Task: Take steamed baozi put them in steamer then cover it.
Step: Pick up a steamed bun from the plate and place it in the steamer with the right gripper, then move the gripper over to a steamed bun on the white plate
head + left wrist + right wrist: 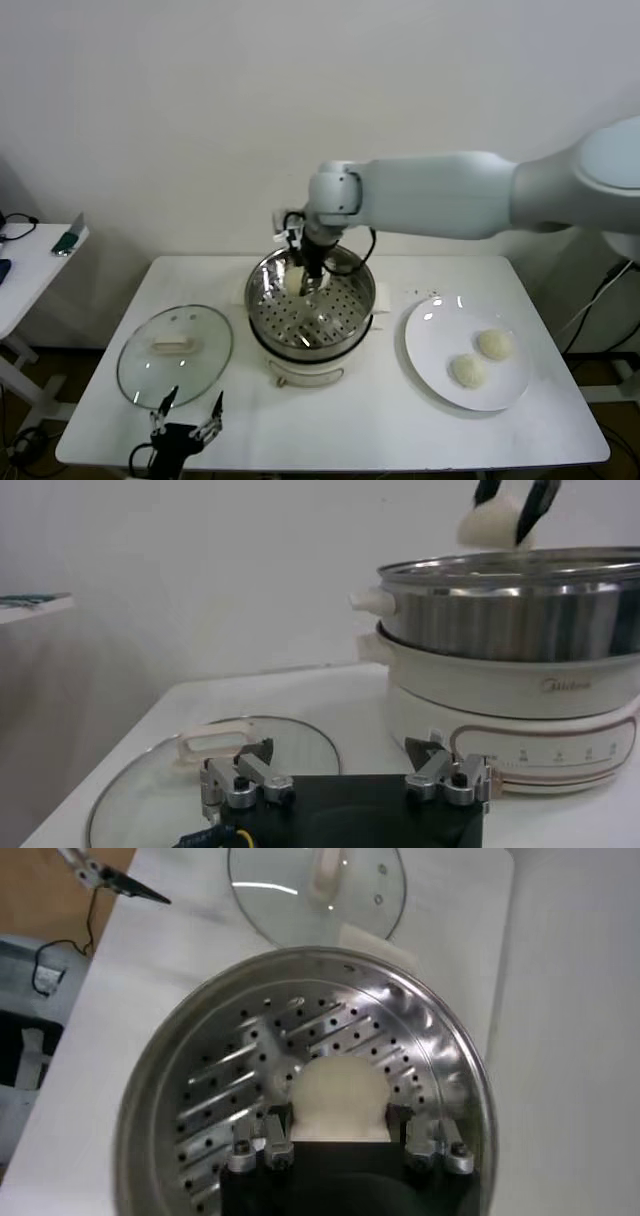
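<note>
The steamer (262,300) stands mid-table, steel pot on a white base, its perforated tray showing. My right gripper (305,278) hangs over it, shut on a cream-white baozi (340,1093) just above the tray. From the left wrist view the baozi (490,525) shows above the steamer's rim (510,610). Two more baozi (495,344) (467,370) lie on the white plate (435,330) to the right. I see no other baozi. My left gripper (187,405) is open and empty at the table's front left edge, beside the glass lid (175,352).
The glass lid lies flat, handle up, left of the steamer, also in the right wrist view (310,888). A side table (40,255) with small items stands at far left. A wall is close behind the table.
</note>
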You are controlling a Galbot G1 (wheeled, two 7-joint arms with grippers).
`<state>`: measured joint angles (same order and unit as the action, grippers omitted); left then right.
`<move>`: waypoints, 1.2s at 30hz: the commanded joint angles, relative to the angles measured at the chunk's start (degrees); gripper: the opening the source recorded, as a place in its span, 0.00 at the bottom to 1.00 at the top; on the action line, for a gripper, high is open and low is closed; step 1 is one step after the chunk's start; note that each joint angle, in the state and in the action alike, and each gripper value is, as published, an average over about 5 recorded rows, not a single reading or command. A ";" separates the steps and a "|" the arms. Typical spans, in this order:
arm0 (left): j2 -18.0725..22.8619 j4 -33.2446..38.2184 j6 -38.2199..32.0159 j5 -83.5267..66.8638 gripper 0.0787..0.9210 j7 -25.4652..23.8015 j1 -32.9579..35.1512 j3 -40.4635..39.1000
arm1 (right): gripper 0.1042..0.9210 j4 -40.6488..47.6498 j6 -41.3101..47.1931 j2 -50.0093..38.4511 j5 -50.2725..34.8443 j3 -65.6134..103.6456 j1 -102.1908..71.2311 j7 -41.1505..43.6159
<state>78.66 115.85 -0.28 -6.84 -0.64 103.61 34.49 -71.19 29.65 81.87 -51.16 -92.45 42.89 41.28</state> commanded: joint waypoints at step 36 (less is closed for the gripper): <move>0.86 0.73 0.42 1.17 0.88 -0.31 0.05 -0.68 | 0.88 -25.16 -15.33 -51.01 21.87 -26.72 22.63 16.55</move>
<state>79.45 116.69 0.07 -5.85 -0.90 103.77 33.92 -85.32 17.85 55.44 -39.93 -106.87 58.46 54.59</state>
